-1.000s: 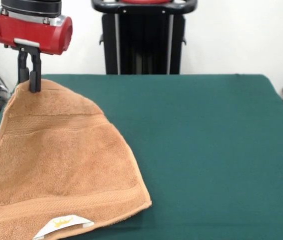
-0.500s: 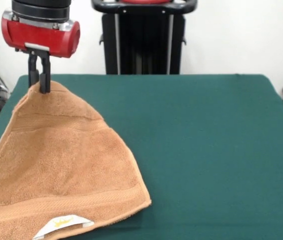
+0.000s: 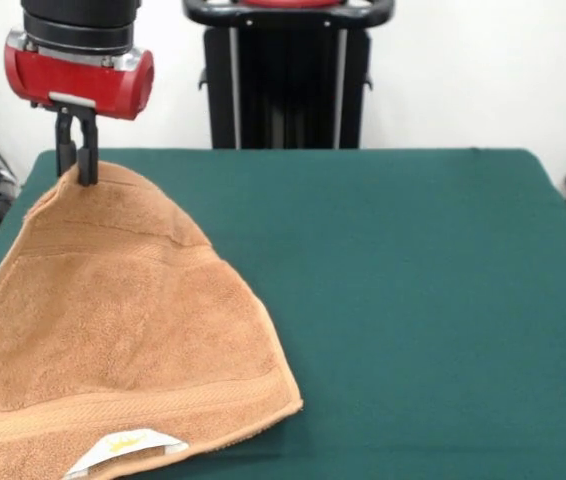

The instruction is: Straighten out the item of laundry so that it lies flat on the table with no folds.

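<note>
**Gripper pinching raised towel corner, far left of table**

The black two-finger gripper [image 3: 76, 172] under the red cylindrical wrist housing [image 3: 78, 72] is closed on the top corner of the orange-tan terry hand towel [image 3: 123, 330]. Both fingers [image 3: 87, 150] hang vertical and close together, with the cloth nipped between their tips. The pinch point sits near the table's far left corner in the front view.

From that corner the towel spreads downward and outward in a broad tent-like shape. Its right edge runs in a curve down to a rounded corner [image 3: 288, 405] resting on the table. Its left side runs past the table's left edge and out of the picture. A woven border band [image 3: 113, 237] crosses the cloth a little below the held corner; a second band [image 3: 143, 400] runs near the bottom hem. A white label with a gold crown [image 3: 125, 448] lies at the lower edge, near the bottom of the frame.

The dark green felt-topped rectangular table [image 3: 413, 300] is bare to the right of the towel. A black upright pedestal [image 3: 288, 75] stands behind the far edge, against a white wall.
</note>
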Controlling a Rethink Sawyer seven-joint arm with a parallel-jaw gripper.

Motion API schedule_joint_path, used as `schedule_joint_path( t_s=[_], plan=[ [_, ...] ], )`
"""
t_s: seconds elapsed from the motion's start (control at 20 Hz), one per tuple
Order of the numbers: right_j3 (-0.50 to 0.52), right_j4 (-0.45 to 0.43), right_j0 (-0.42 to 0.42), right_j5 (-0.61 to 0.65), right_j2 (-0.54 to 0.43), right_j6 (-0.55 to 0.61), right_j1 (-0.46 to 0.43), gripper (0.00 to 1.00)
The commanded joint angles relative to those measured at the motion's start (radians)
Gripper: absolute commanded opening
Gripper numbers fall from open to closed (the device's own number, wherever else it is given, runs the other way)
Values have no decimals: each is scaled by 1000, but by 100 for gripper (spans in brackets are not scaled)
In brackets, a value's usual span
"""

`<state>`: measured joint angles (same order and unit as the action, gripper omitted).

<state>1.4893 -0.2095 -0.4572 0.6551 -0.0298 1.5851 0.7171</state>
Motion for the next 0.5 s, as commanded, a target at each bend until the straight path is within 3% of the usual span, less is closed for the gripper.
schedule_joint_path(
  t_s=[0.05,0.5],
  plan=[
    [137,-48,-39,13,-149,-141,-23,0],
    [134,-69,-87,-2,-186,-149,-50,0]
  ],
)
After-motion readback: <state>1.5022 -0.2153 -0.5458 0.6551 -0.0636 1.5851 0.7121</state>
